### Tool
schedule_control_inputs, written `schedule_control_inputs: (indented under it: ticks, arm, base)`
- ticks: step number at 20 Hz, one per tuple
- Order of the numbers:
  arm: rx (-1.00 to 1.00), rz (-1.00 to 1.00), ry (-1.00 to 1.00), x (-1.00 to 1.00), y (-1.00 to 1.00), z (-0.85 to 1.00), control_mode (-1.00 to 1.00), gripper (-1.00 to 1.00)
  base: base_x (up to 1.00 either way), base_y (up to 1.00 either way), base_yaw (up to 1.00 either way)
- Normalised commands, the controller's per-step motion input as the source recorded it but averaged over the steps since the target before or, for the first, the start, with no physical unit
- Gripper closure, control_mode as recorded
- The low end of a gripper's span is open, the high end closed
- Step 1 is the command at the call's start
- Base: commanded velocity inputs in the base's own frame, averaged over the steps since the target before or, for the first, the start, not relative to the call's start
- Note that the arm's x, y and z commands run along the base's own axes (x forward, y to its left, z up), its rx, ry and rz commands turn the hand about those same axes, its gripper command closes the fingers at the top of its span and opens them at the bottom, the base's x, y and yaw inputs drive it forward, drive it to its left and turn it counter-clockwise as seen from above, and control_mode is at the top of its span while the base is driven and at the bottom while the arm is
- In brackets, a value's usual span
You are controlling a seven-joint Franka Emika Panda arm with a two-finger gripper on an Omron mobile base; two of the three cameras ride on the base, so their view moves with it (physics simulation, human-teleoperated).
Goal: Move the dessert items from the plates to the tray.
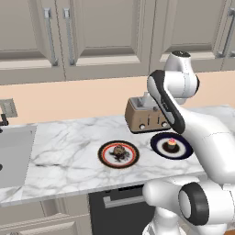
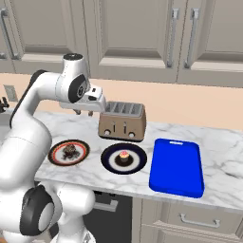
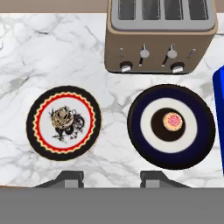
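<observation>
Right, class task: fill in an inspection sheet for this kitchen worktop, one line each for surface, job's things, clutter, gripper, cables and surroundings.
Surface: white marble counter, veined, dry-looking.
Job's things: pink cupcake sits on the navy plate; brown pastry sits on the red-rimmed plate; blue tray lies right of the navy plate, with nothing on it.
Clutter: beige toaster behind the plates.
Gripper: gripper hangs above the counter, left of the toaster, open and holding nothing.
Cables: nothing seen.
Surroundings: beige cabinets above, sink at the counter's left end, wall socket beside it.
</observation>
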Motion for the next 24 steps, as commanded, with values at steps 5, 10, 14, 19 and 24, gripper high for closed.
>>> schedule_control_inputs:
  ticks: [5,10,14,19,24]
  arm:
    - [0.00,0.00,0.07,0.00,-0.15,-0.16,-1.00,-1.00]
    - [0.01,0.00,0.18,0.20,-0.57,-0.41,-1.00,-1.00]
    - [0.00,0.00,0.17,0.40,-0.49,-0.51,-1.00,-1.00]
    - [-0.01,0.00,0.05,0.27,-0.38,-0.69,-1.00,-1.00]
    - [-0.04,0.00,-0.02,0.00,-0.32,-0.68,-1.00,-1.00]
  base:
    - [0.00,0.00,0.00]
    - [0.00,0.00,0.00]
    - [0.00,0.00,0.00]
    - [0.00,0.00,0.00]
    - [0.00,0.00,0.00]
